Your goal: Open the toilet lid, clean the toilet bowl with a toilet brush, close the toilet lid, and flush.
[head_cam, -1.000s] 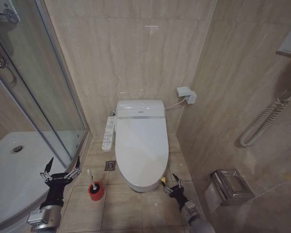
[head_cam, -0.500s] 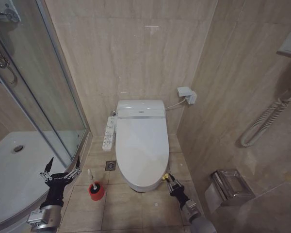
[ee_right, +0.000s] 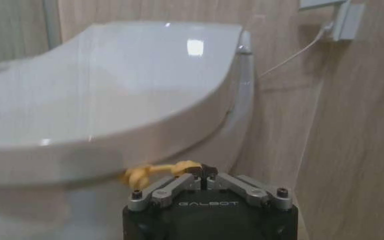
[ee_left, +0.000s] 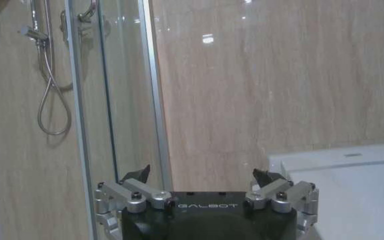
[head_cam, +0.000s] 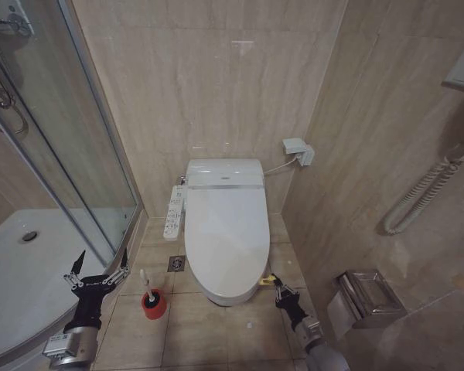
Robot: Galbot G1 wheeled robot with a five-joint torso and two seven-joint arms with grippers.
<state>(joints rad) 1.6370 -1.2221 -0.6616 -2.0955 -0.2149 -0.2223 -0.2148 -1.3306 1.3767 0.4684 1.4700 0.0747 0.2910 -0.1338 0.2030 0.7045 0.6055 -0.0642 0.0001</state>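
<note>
Head view: right gripper (head_cam: pixel 278 287) low at front-right edge of shut toilet lid (head_cam: pixel 226 236), fingertips pinched on yellow strap (ee_right: pixel 153 170) beneath it. Left gripper (head_cam: pixel 98 270) spread wide, idle by toilet brush (head_cam: pixel 146 284) in red holder (head_cam: pixel 153 305).

Both grippers, left (ee_left: pixel 205 181) and right (ee_right: pixel 205 172), have black GALBOT-marked bodies, silver screwed linkages, black fingertips.
</note>
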